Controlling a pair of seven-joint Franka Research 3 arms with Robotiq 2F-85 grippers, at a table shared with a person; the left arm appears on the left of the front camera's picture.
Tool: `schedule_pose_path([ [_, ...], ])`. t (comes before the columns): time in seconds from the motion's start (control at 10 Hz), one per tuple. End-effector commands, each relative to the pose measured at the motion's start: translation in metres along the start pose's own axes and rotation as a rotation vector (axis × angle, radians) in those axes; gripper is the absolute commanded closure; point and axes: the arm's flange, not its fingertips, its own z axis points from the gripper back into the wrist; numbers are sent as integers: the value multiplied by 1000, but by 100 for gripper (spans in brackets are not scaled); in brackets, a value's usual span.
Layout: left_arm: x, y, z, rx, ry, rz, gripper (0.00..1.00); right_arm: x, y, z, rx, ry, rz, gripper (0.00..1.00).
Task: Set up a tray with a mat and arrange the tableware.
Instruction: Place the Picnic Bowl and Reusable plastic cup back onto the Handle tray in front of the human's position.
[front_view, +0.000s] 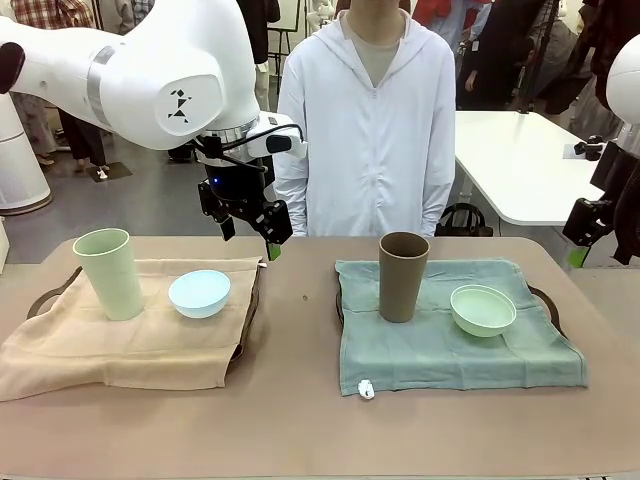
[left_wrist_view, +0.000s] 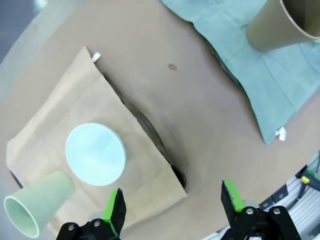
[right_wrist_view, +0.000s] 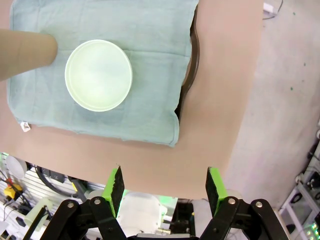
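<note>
Two place settings are seen laid out on the brown table (front_view: 300, 420). On the robot's left, a tall pale green matte handleless cup (front_view: 108, 272) and a small round light blue bowl (front_view: 199, 293) stand on a beige cloth mat (front_view: 120, 350) draped over a dark tray (front_view: 247, 310); on the right, a tall brown matte handleless cup (front_view: 403, 276) and a small round mint green bowl (front_view: 483, 309) stand on a grey-green cloth mat (front_view: 440, 355) over a second dark tray (front_view: 545, 300). The left gripper (left_wrist_view: 172, 205) is held above the table near the inner edge of the beige mat, its green-padded fingers spread wide and empty; the right gripper (right_wrist_view: 165, 186) is held over the table's right edge, likewise apart with nothing between. The cups are judged light and rigid, but tall and narrow-footed, so tipping is the likely risk; a grasp across the body below the rim would be steadiest. The bowls appear light, smooth and shallow, best pinched over the rim, where slipping should be expected. The mats are soft and would bunch if dragged, disturbing what rests on them.
</note>
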Motion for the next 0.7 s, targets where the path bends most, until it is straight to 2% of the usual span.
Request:
schedule_pose_path([
  [0.0,-4,3,-2,8,-17,-15,0,1,0,-1,0,-2,1,16],
  [0.1,0,0,0,0,0,0,0,0,0,0,0,0,0,15],
  [0.4,-58,117,9,-187,3,142,0,-15,-36,14,133,-18,-78,15],
  [0.6,-99,181,20,-321,-37,226,0,-34,-75,14,300,7,-161,15],
])
